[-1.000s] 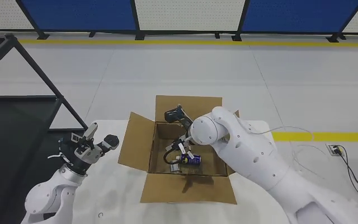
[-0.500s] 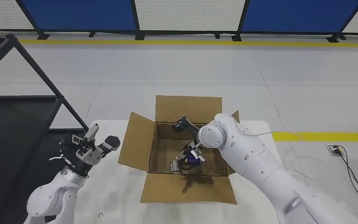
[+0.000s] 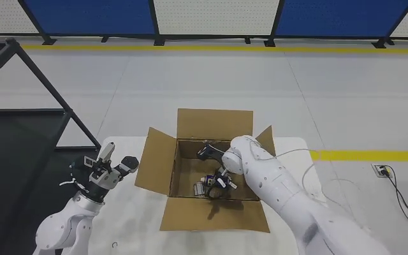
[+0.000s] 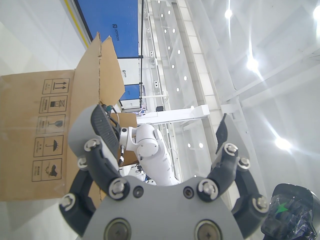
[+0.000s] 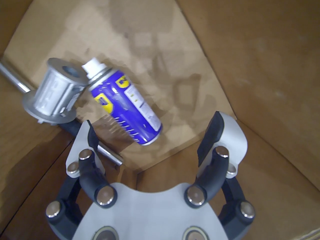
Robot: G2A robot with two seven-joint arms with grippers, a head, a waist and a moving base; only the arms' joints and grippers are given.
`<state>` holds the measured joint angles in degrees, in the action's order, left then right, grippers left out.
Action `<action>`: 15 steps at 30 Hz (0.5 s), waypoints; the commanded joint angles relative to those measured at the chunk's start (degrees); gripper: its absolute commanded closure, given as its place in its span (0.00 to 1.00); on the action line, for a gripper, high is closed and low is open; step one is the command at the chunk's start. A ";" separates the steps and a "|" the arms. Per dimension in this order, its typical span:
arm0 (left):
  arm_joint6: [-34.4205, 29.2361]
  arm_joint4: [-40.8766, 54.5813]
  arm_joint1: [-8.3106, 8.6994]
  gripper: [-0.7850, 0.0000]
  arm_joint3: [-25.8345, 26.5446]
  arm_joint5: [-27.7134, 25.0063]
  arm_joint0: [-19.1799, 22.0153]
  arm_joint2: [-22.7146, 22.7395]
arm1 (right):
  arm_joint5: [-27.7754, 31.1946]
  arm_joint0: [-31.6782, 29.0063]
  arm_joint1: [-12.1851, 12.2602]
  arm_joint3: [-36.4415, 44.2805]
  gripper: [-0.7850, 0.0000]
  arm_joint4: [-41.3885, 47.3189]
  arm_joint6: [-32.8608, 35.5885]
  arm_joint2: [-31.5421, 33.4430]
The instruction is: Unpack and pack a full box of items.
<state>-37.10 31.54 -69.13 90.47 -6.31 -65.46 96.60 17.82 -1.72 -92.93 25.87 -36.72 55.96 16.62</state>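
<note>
An open cardboard box (image 3: 191,164) stands on the white table (image 3: 131,220). On its floor lie a blue spray can (image 5: 125,103) with a white nozzle and a silver metal pulley (image 5: 56,91) on a rod, touching each other near the front wall. My right gripper (image 5: 152,126) hangs open inside the box just above the can, its fingers astride the can's base and nothing held. In the top view the right gripper (image 3: 220,181) is low in the box, beside the can (image 3: 209,181). My left gripper (image 4: 162,121) is open and empty, out to the left of the box (image 4: 37,136).
All four box flaps are folded outward; the front flap (image 3: 213,217) lies over the table. Box walls close in tightly around my right gripper. A dark frame (image 3: 44,89) stands at the far left. Bare table lies between my left gripper (image 3: 106,164) and the box.
My right gripper has moved from the box's left middle toward its front right and dropped lower over the spray can. The left arm shifted slightly.
</note>
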 commanded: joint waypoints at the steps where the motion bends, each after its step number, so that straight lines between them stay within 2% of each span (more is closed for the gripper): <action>1: -0.01 0.00 0.00 0.00 0.00 0.00 0.00 0.01 | 0.38 -0.01 0.04 0.07 0.00 0.07 0.00 0.02; 6: -0.01 0.00 0.00 0.00 0.00 0.00 0.00 0.01 | 0.47 -0.29 0.05 0.16 0.00 0.12 -0.33 0.05; 15: -0.01 0.00 0.00 0.00 0.00 0.00 0.00 0.01 | 4.96 -2.27 0.46 0.77 0.00 -3.46 -4.05 0.12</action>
<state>-37.11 31.54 -69.13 90.47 -6.30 -65.46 96.61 22.56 -3.95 -92.47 26.67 -39.88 52.08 16.75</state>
